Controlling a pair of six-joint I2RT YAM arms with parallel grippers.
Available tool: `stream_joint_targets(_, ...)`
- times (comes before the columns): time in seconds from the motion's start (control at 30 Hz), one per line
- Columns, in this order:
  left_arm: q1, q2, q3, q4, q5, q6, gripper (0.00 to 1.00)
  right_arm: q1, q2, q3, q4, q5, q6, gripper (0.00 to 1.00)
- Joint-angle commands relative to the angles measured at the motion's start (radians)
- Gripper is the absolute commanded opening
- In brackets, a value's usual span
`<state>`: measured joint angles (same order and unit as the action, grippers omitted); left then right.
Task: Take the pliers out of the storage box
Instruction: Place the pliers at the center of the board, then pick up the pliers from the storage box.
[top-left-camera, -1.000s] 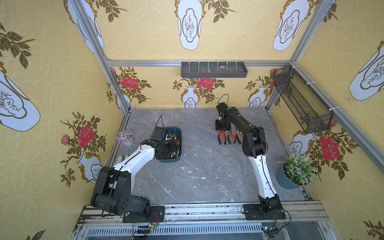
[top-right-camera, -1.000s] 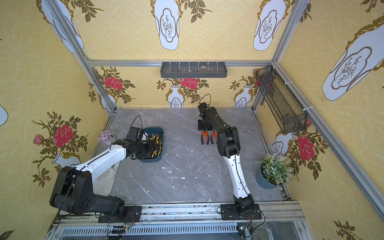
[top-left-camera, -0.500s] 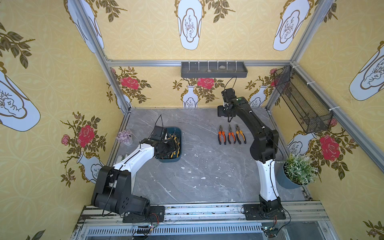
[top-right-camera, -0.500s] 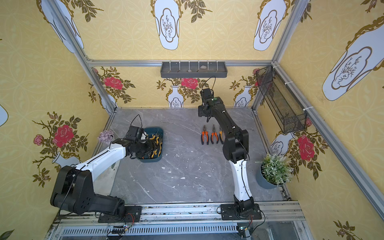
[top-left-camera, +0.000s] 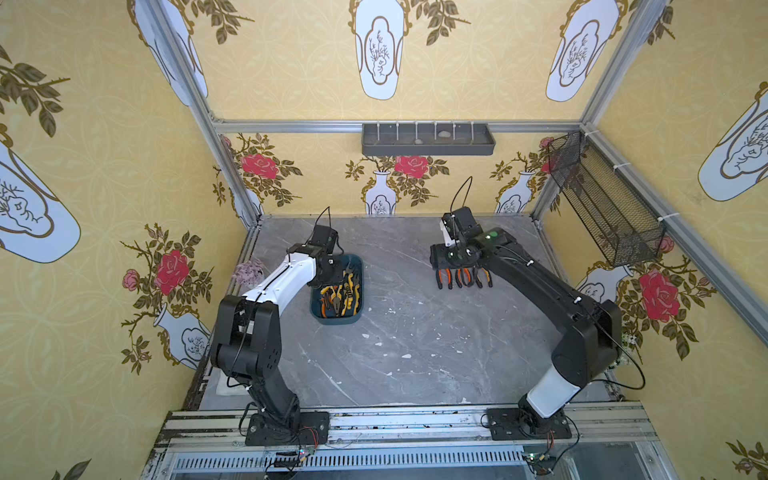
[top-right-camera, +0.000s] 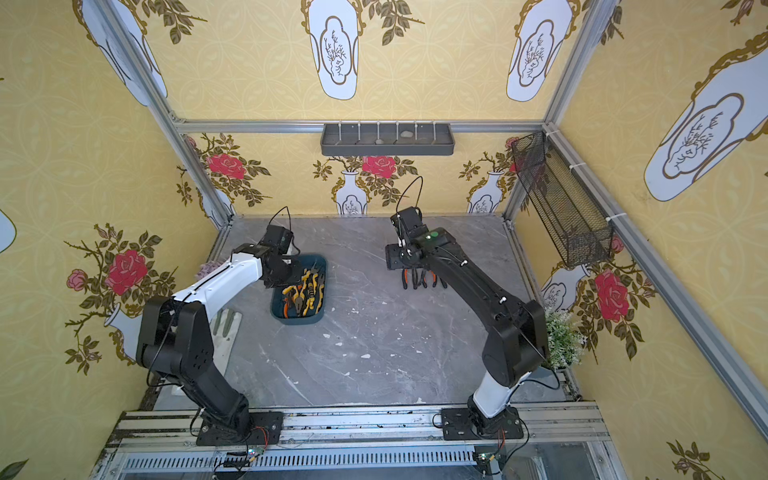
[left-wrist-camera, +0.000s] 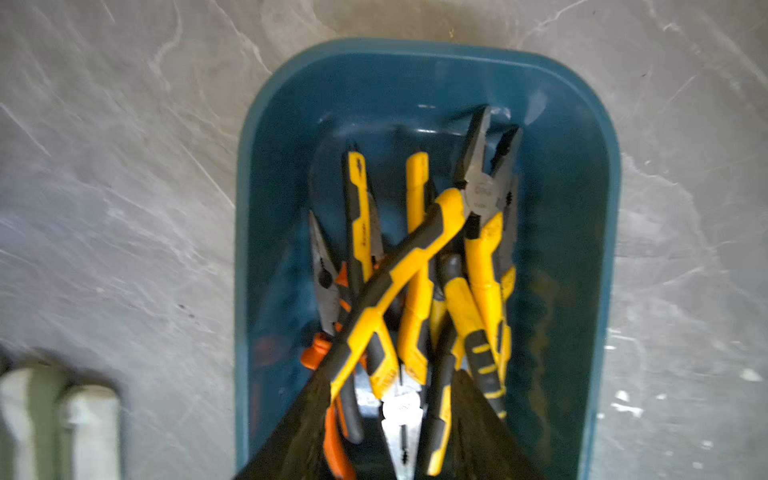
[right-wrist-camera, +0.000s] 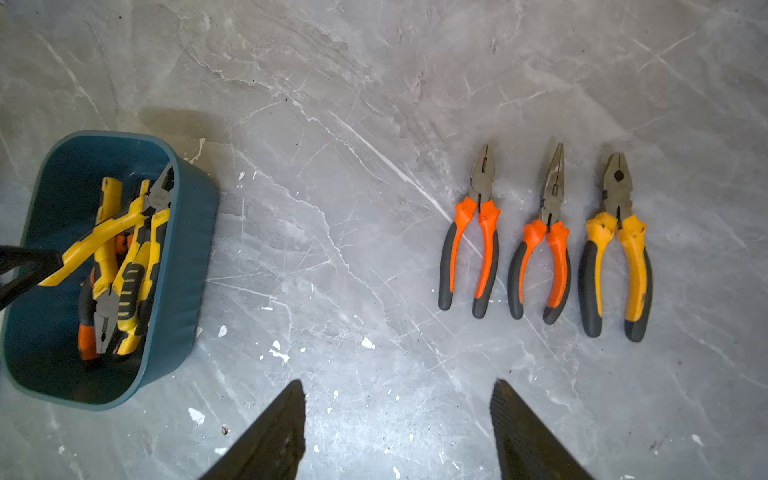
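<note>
Pliers (left-wrist-camera: 409, 266) are lying heaped inside the storage box (left-wrist-camera: 582, 232), and the left claw (left-wrist-camera: 390, 376) is poised in that heap, its fingers (left-wrist-camera: 291, 436) standing either side of the yellow handles; whether it is pinching one cannot be told. Beyond the box, the right claw (right-wrist-camera: 397, 384) is hovering wide and empty over the desk (right-wrist-camera: 332, 124). Well apart from the box, three more pliers (right-wrist-camera: 544, 232) are lying side by side, not touching, noses pointing alike.
</note>
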<state>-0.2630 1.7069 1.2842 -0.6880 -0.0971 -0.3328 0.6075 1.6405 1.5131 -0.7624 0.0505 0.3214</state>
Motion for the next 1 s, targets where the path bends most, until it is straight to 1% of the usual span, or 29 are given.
stream_joint_targets(0.0,0.002,-0.008,-0.023,0.025,-0.109,0.232,0.50,0.003,-0.067,-0.086,0.070,-0.050,0.050,0.70)
stream_joint_targets(0.07,0.002,0.009,-0.018,0.031,-0.125,0.292,0.47,0.000,-0.093,-0.125,0.074,-0.051,0.050,0.70)
stream_joint_targets(0.13,0.002,0.046,0.001,0.016,-0.117,0.341,0.45,-0.008,-0.116,-0.156,0.076,-0.058,0.049,0.70)
stream_joint_targets(0.23,0.003,0.083,0.019,0.002,-0.098,0.381,0.42,-0.022,-0.147,-0.194,0.088,-0.074,0.047,0.71)
stream_joint_targets(0.37,0.004,0.110,0.035,-0.004,-0.058,0.410,0.42,-0.038,-0.174,-0.226,0.093,-0.086,0.048,0.71)
stream_joint_targets(0.53,0.008,0.168,0.073,-0.043,-0.039,0.419,0.42,-0.045,-0.200,-0.246,0.089,-0.087,0.054,0.71)
stream_joint_targets(0.7,0.036,0.227,0.096,-0.093,0.042,0.397,0.41,-0.046,-0.210,-0.249,0.077,-0.080,0.058,0.71)
stream_joint_targets(0.8,0.042,0.241,0.102,-0.119,0.062,0.390,0.40,-0.046,-0.214,-0.253,0.075,-0.079,0.060,0.71)
stream_joint_targets(0.97,0.044,0.245,0.115,-0.139,0.083,0.384,0.33,-0.046,-0.212,-0.267,0.076,-0.081,0.069,0.70)
